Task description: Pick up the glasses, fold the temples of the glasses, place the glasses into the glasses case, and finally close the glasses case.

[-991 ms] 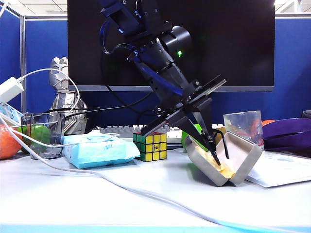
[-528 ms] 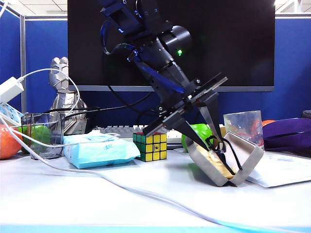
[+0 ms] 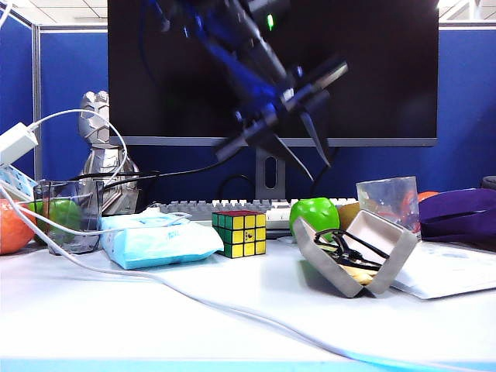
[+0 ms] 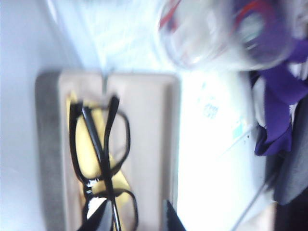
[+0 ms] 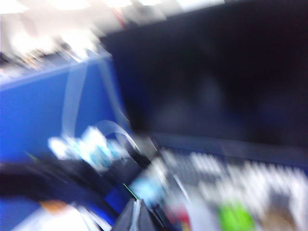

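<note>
Glasses [image 3: 346,249] left in the open glasses case [image 3: 385,256]

Left gripper [image 3: 298,151] has lifted clear since a second ago, fingers released; right gripper [image 5: 137,216], blurred, stays clenched on nothing.

A black arm [image 3: 256,70] with blue cabling and a green indicator light is seen, blurred. Thin, dark, tapering fingers [image 3: 318,143] are carried by the left gripper [image 3: 298,151].

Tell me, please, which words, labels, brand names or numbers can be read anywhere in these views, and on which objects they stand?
No text can be read.
Light blue tissue pack: faint print on top, too small.
Paper sheet: small marks, blurred.
Keyboard: key legends too small.
Monitor: dark, no logo visible.
</note>
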You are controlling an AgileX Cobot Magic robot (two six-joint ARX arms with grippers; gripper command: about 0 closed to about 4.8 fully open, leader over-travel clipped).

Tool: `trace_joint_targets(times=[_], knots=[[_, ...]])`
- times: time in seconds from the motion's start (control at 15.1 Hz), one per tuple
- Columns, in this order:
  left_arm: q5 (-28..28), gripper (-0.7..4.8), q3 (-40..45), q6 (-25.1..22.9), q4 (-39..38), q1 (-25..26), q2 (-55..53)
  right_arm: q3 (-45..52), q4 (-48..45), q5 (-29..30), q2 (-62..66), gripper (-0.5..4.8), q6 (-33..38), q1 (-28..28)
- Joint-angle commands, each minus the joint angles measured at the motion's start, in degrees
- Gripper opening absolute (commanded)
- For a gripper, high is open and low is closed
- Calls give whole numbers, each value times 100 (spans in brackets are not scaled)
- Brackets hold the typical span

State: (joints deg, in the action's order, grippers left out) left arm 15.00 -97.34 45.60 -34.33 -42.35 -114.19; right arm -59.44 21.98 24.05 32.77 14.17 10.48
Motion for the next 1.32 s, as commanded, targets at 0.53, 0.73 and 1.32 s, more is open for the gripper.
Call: trace_joint_targets(times=[0.53,0.73,1.32], knots=[[-1139,52,-24,-2747,-1707,289,256,-17,1080,146,3261,166,-411,822],[-1255,51,-24,-2824,-1711,487,728,-17,1128,50,4135,165,-365,964],[-1222,52,-48,-2828,-1303,743,1899,-17,931,109,5342,152,-166,1043]])
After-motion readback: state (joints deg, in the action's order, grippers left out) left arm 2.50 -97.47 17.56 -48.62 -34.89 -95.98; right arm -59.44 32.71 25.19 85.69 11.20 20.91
